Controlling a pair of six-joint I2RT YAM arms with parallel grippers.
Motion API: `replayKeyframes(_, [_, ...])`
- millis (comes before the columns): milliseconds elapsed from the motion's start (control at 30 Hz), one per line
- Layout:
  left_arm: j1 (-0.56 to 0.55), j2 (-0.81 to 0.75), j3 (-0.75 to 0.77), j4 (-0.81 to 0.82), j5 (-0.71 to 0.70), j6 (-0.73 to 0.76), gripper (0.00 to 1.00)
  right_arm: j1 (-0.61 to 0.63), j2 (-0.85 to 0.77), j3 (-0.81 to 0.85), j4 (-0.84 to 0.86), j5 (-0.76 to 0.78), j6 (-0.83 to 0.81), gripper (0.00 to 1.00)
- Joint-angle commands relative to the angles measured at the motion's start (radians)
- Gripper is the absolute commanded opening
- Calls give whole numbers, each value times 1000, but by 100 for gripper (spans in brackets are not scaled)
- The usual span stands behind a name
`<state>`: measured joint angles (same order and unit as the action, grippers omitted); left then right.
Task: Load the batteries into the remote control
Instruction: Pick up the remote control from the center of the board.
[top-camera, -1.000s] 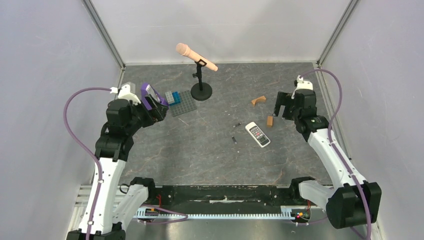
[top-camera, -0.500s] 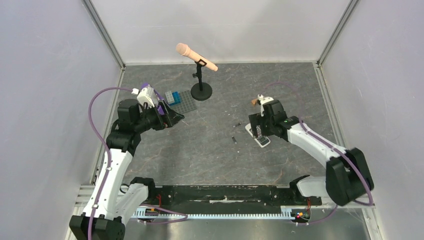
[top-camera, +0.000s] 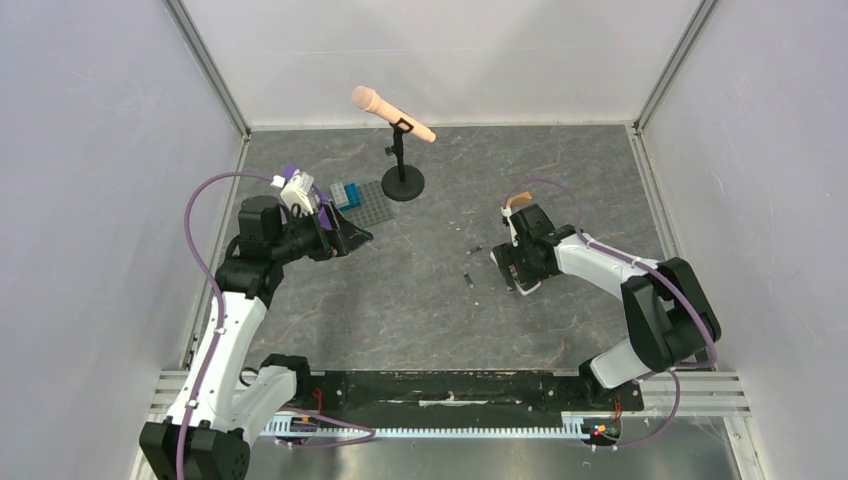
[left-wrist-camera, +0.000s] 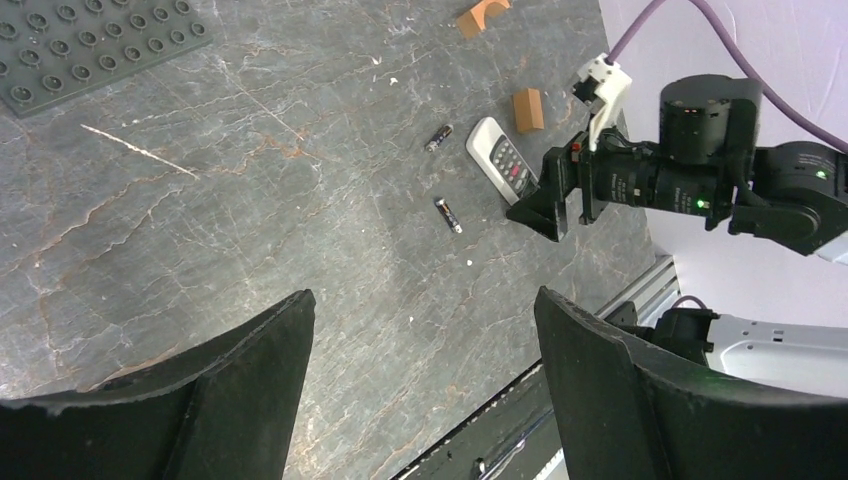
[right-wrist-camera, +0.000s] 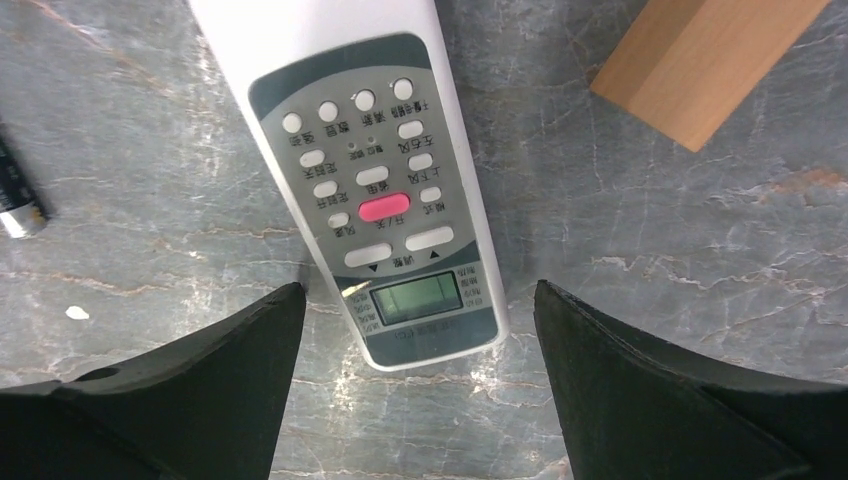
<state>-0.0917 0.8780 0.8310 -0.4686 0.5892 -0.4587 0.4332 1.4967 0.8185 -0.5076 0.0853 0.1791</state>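
The white remote control (right-wrist-camera: 375, 190) lies face up on the grey table, buttons and small display showing. My right gripper (right-wrist-camera: 418, 300) is open and hangs low over its display end, one finger on each side with a gap to both. From above, the right gripper (top-camera: 515, 266) covers most of the remote (top-camera: 529, 287). Two small dark batteries (top-camera: 474, 249) (top-camera: 468, 279) lie loose just left of it, and one battery (right-wrist-camera: 18, 195) shows at the right wrist view's left edge. My left gripper (left-wrist-camera: 422, 300) is open and empty, raised at the table's left and facing the batteries (left-wrist-camera: 448, 215).
A tan wooden block (right-wrist-camera: 700, 60) lies close beside the remote's far end, and an arched block (top-camera: 517, 200) lies behind it. A microphone on a black stand (top-camera: 402, 160) and a grey studded plate (top-camera: 365, 207) with blue bricks stand at the back left.
My right arm has swung in from the right wall and come down over the remote. The left gripper has turned and moved a little toward the middle. Remote and batteries lie where they were.
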Motion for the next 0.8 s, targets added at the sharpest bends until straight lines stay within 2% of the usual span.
replayKeyframes(0, [1, -7, 5, 14, 46, 55, 86, 2, 50, 30, -34, 15, 29, 86])
replayKeyframes(133, [1, -22, 8, 1, 45, 64, 86, 2, 79, 40, -33, 23, 32, 85])
replayKeyframes(167, [1, -29, 5, 0, 44, 66, 86, 2, 85, 46, -32, 21, 32, 81])
replayKeyframes(267, [1, -41, -1, -2, 44, 65, 86, 2, 98, 61, -37, -6, 37, 62])
replayKeyframes(333, [1, -45, -4, -7, 35, 57, 86, 2, 95, 64, -34, -30, 49, 54])
replayKeyframes(400, [1, -46, -6, -11, 22, 42, 86, 2, 85, 64, -24, -60, 57, 40])
replayKeyframes(467, [0, -44, -12, -2, 26, 19, 86, 2, 76, 74, -20, -97, 59, 34])
replayKeyframes(600, [1, -45, -27, 41, 61, -33, 85, 2, 44, 108, 3, -240, 49, 31])
replayKeyframes(767, [-1, -45, -59, 108, 93, -105, 85, 8, -30, 113, 98, -529, 73, 29])
